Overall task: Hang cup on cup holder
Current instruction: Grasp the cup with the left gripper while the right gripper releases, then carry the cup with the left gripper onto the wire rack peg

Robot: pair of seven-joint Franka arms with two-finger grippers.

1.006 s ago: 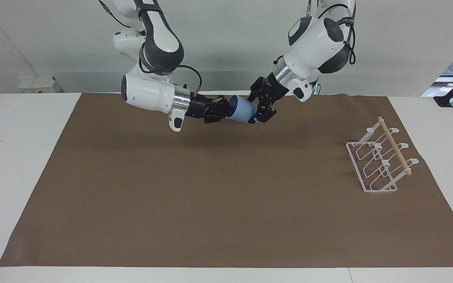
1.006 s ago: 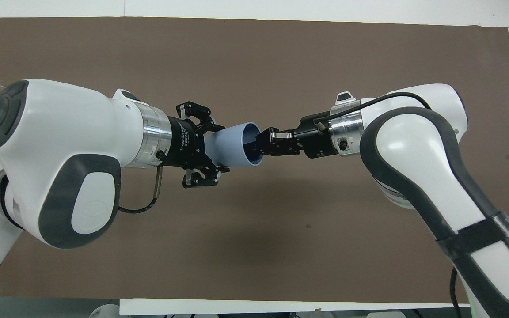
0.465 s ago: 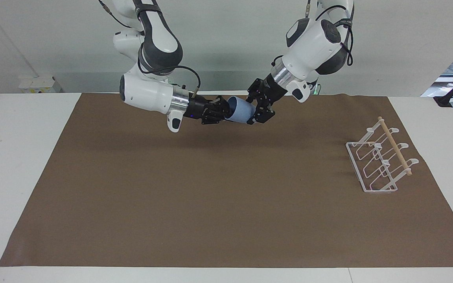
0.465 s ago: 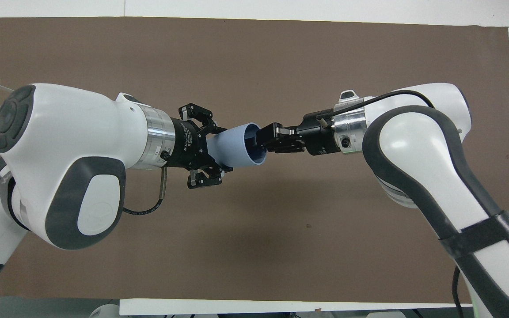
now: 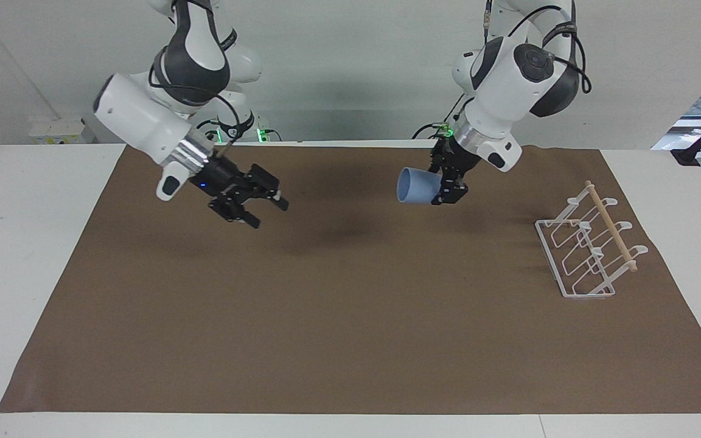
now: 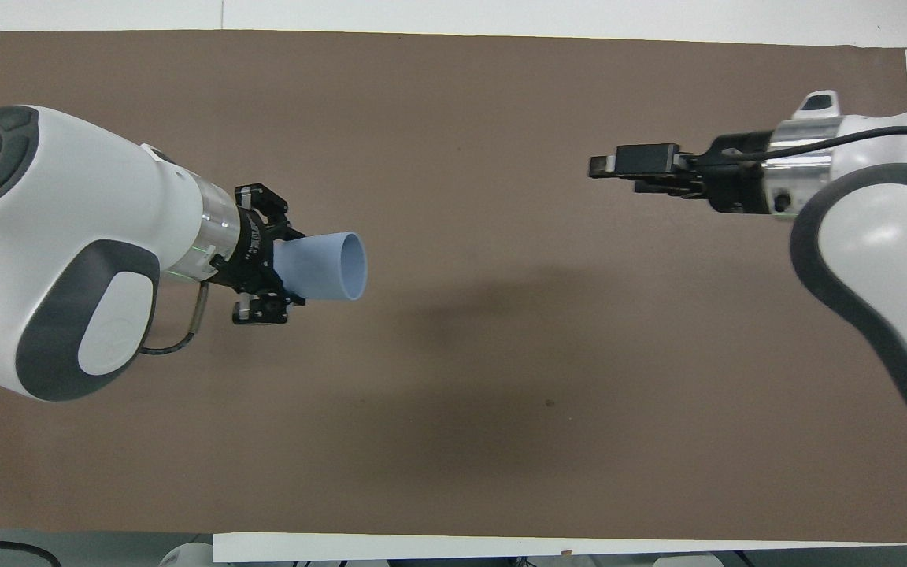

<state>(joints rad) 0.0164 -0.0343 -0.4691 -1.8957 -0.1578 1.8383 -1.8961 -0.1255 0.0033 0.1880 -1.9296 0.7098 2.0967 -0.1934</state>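
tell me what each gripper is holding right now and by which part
The left gripper holds the cup by its base end, on its side in the air. The right gripper is open and holds nothing.

Could not make out the cup's (image 6: 320, 268) base from overhead, buried between the left gripper's (image 6: 268, 272) jaws. Lost the cup holder (image 5: 588, 246) entirely in that overhead view, blocked by the left arm's white housing. Saw both arms chopped off by the picture's edges, upper links missing. Caught the right gripper (image 6: 607, 165) edge-on from above, one finger stacked over the other.
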